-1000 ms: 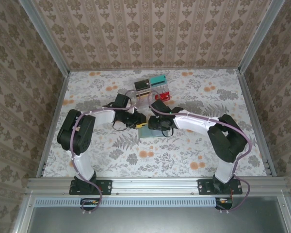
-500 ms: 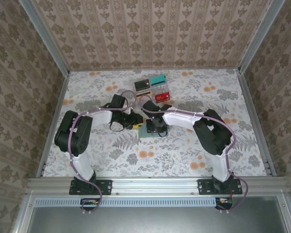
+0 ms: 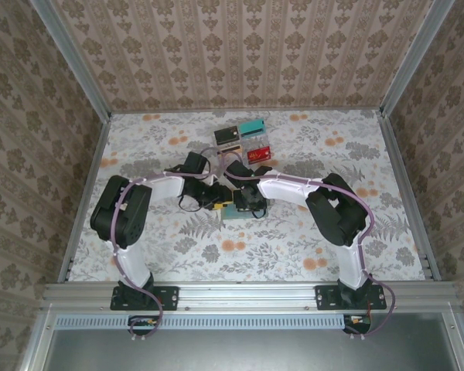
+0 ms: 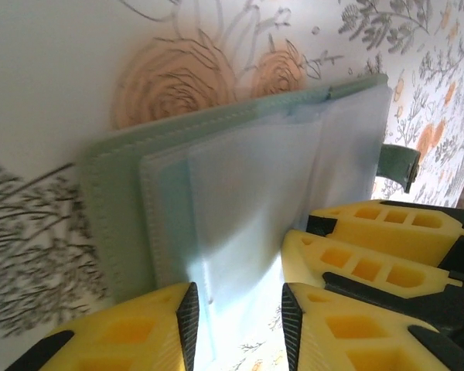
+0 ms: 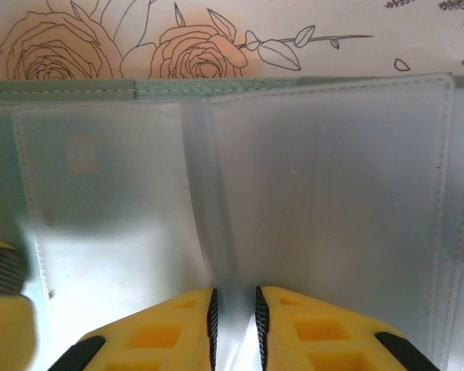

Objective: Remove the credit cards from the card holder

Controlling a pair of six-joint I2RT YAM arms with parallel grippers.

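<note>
The card holder (image 3: 235,215) lies open mid-table, its grey-green cover (image 4: 116,209) around frosted plastic sleeves (image 5: 332,178). My right gripper (image 5: 234,300) is closing on a raised fold of one sleeve leaf. In the top view it sits over the holder (image 3: 246,201). Just left of it, my left gripper (image 4: 237,301) is open, its jaws straddling a sleeve edge; the right gripper's yellow fingers (image 4: 371,232) are close beside it. From above the left gripper (image 3: 219,198) is at the holder's left edge. A teal card (image 3: 254,125), a dark card (image 3: 226,135) and a red card (image 3: 258,153) lie behind.
Small clear plastic boxes (image 3: 230,151) stand among the cards at the back centre. Patterned walls and metal posts close the table on three sides. Both arms' elbows bend outward to either side of the holder.
The right arm has come down and its jaws have narrowed onto the sleeve fold. The left gripper has shifted slightly and opened a little.
</note>
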